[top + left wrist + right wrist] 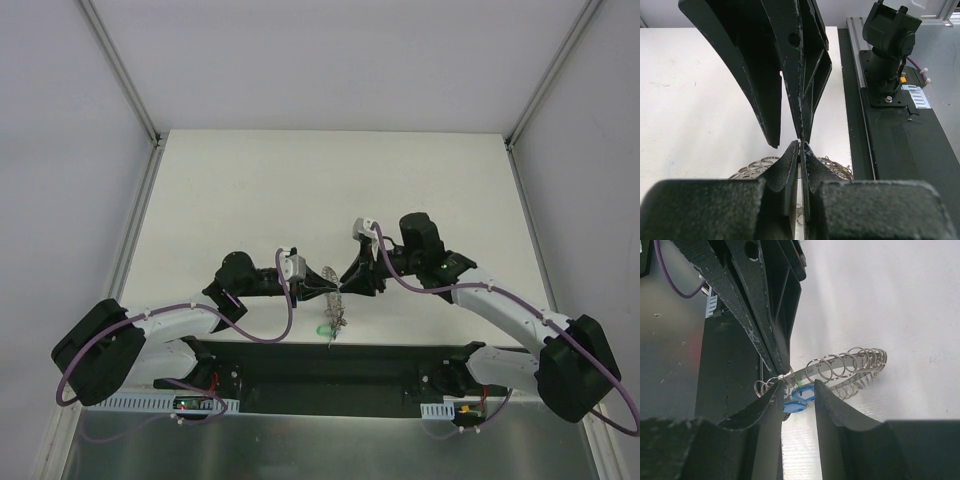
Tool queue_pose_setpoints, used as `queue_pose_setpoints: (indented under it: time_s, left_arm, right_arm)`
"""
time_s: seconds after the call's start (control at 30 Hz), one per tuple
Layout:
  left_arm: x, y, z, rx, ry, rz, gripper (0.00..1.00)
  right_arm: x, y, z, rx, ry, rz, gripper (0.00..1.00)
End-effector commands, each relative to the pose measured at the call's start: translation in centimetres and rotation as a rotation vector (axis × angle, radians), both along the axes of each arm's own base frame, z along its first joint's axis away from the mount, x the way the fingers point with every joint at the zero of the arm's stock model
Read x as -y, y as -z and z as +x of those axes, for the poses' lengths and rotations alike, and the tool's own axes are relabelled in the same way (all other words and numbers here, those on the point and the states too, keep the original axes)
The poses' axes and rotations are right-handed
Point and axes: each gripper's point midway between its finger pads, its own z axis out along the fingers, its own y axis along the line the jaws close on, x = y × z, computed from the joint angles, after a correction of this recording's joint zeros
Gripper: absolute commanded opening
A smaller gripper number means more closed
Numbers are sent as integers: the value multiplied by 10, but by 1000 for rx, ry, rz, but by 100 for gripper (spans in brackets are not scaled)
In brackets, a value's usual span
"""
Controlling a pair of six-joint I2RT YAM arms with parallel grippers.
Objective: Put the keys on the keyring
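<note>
Your left gripper [800, 146] is clenched on the keyring [850, 362], which hangs between both grippers. Your right gripper [799, 387] is closing on the blue key [796, 404] beside it. The ring may bend, and then the key can slip.

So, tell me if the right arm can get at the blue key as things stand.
Probably yes: the blue key sits between the fingers of the right claw, not yet pinched, with nothing in front of it. The left claw, shut on the keyring just beside it, crowds the spot but does not block it.
</note>
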Motion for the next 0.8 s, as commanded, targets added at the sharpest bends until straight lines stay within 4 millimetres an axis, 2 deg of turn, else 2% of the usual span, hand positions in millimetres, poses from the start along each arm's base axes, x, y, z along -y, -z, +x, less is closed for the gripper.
queue_pose_setpoints:
  time_s: [0.0, 0.2, 0.27, 0.4, 0.5, 0.57, 0.77]
  left_arm:
    - [3, -26, -3, 76, 15, -81, 0]
    - [2, -25, -3, 73, 15, -79, 0]
    - [2, -25, -3, 72, 13, -79, 0]
    - [2, -26, -4, 74, 15, -81, 0]
    - [1, -26, -5, 75, 15, -80, 0]
    - [1, -24, -5, 71, 15, -77, 0]
    - [-1, -21, -1, 51, -15, -52, 0]
  right_arm:
    - [-8, -4, -8, 44, -78, 43, 33]
    - [-7, -2, -7, 52, -74, 36, 31]
    - [-8, 1, -7, 52, -74, 31, 28]
    - [-10, 1, -6, 59, -82, 29, 14]
    - [-11, -2, -5, 71, -85, 34, 10]
    - [-12, -7, -5, 83, -88, 43, 2]
    - [-7, -16, -5, 109, -81, 7, 1]
